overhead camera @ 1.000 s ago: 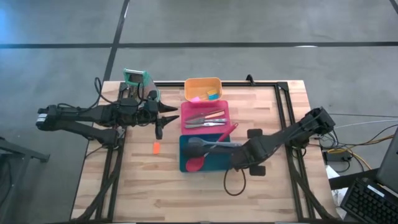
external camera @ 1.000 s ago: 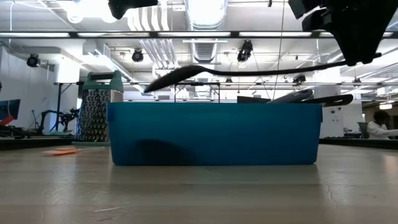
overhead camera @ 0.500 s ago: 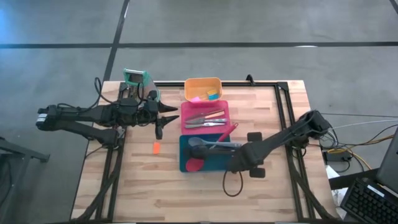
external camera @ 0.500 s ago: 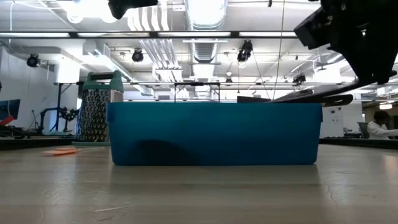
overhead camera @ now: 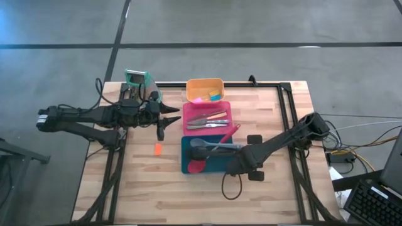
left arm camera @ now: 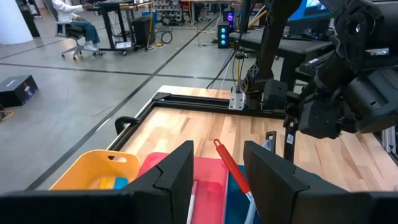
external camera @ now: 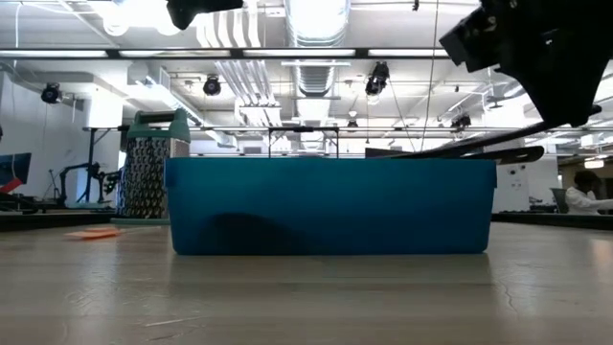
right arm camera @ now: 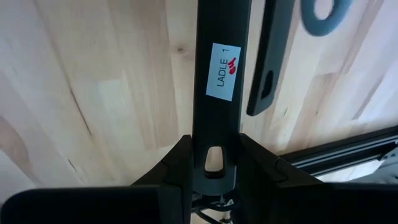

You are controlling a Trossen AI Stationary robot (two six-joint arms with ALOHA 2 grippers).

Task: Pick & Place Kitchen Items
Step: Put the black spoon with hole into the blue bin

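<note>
One ladle (right arm camera: 219, 74), head down in the teal tray (overhead camera: 186, 155), handle end pinched by the right gripper (right arm camera: 213, 163). Looks stiff, light, slick plastic. Left gripper (left arm camera: 217, 168) spread, idle near the grater (overhead camera: 137, 80).

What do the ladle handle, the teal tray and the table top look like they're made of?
The ladle handle, gripped by the right gripper, looks like matte black plastic, smooth, with a paper label reading LADLE 1. The teal tray seems moulded plastic: even colour, slight sheen, rounded edges. The table top looks like pale wood, with joined planks, grain and knots showing.
</note>
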